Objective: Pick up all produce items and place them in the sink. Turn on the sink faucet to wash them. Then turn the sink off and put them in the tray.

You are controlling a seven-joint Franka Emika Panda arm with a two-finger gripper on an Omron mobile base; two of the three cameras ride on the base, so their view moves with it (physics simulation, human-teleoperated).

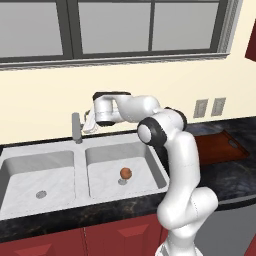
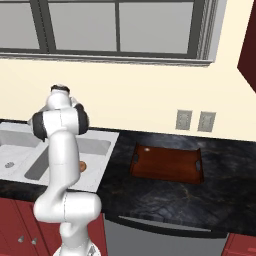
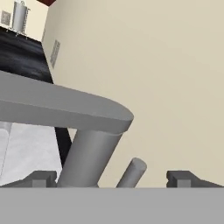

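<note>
Pincer (image 3: pixel 111 178) sits at the faucet (image 1: pixel 76 128), behind the divider between the two basins. In the hand view the two dark fingertips (image 3: pixel 40 179) stand wide apart, with the faucet's upright stem and its small side lever (image 3: pixel 131 172) both rising between them. Jaws open; no contact with either part can be confirmed, and nothing is gripped. In the left base view the hand (image 1: pixel 90 121) shows just right of the faucet, near the back wall.

Counts:
- Produce: one ball (image 1: pixel 126 173), reddish-brown, resting on the floor of the right basin, just beside that basin's drain. Also glimpsed in the right base view, partly behind the arm.
- Sink (image 1: pixel 80 152): one, two basins, one round drain each.
- Faucet: one, one lever.
- Tray (image 2: pixel 167 163): one, reddish-brown, flat on the dark tabletop (image 2: pixel 150 197) right of the sink, well apart from the ball; a handle hole at each end.
- Wall outlets (image 2: pixel 184 120): two, above the tray.
</note>
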